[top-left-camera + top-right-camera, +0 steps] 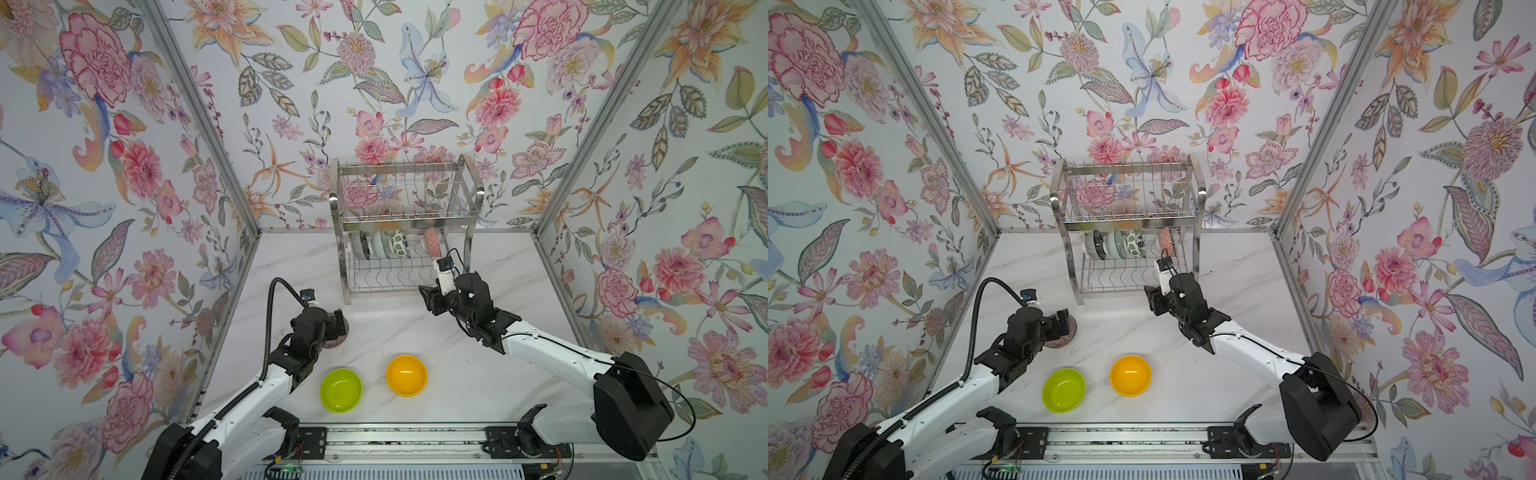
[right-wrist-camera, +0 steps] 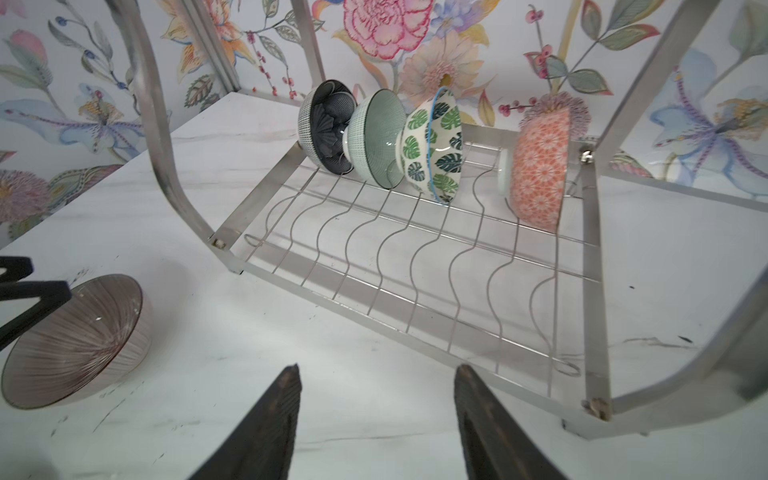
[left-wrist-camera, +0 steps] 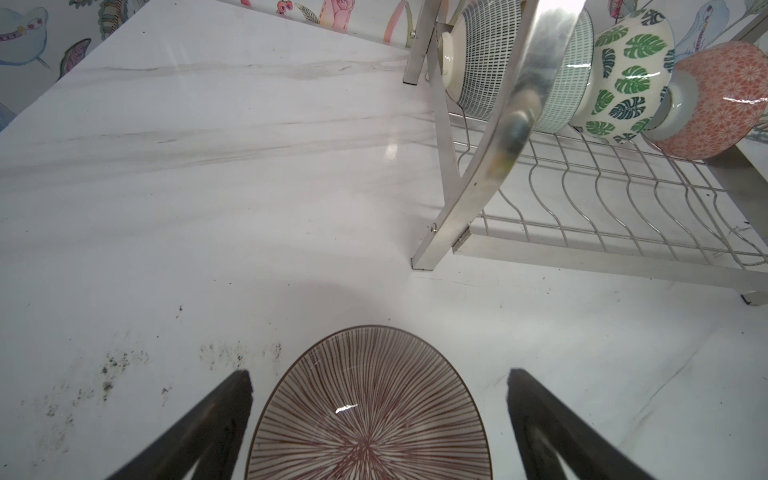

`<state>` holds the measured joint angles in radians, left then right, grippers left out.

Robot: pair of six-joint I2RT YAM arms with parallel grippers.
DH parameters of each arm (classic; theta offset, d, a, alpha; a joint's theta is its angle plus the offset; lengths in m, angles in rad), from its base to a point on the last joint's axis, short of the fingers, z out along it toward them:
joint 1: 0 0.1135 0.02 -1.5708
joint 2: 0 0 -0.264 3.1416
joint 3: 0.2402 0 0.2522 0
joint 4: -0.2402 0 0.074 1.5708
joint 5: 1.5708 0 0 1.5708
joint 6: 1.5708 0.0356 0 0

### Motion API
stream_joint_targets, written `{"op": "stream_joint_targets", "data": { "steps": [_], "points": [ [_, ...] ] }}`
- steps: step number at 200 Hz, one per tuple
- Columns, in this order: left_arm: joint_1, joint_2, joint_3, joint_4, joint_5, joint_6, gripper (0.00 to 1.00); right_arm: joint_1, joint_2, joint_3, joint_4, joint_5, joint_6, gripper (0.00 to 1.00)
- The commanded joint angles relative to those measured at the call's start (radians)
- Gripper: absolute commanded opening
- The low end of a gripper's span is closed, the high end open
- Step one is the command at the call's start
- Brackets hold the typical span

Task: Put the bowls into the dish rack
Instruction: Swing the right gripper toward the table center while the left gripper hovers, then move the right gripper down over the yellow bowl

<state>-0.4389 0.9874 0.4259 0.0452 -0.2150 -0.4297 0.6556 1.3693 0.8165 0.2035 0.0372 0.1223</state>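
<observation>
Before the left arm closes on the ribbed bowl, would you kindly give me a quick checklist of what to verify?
1. Left jaws straddle the ribbed bowl: ok, open, one each side.
2. Right jaws empty: ok, open, holding nothing.
3. Free slots in the dish rack: ok, lower shelf's front wires bare; four bowls stand along the back.
4. Rack's front unobstructed: not ok, right jaws hang by its right corner.
5. Green bowl and yellow bowl out of the way: ok, both sit apart from the ribbed bowl.
</observation>
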Motion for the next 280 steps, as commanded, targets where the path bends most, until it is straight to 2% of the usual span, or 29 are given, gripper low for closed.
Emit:
{"op": "stream_joint_targets", "data": {
  "steps": [1,113,176,214,280],
  "points": [
    [-0.006,-0.005,0.002,0.007,0.018,-0.013,0.98,0.022,0.022,0.053,-0.105,-0.117,-0.046,0.6],
    [-0.006,0.022,-0.015,0.04,0.043,-0.013,0.98,0.113,0.187,0.245,-0.467,-0.282,-0.19,0.57],
    [-0.006,0.019,-0.018,0.054,0.031,-0.019,0.97,0.129,0.179,0.251,-0.566,-0.306,-0.2,0.55],
    [-0.005,0.029,-0.025,0.069,0.036,-0.024,0.97,0.173,0.184,0.27,-0.657,-0.295,-0.231,0.54],
    [-0.006,0.044,-0.033,0.091,0.058,-0.023,0.97,0.23,0.26,0.303,-0.793,-0.268,-0.266,0.55]
  ]
}}
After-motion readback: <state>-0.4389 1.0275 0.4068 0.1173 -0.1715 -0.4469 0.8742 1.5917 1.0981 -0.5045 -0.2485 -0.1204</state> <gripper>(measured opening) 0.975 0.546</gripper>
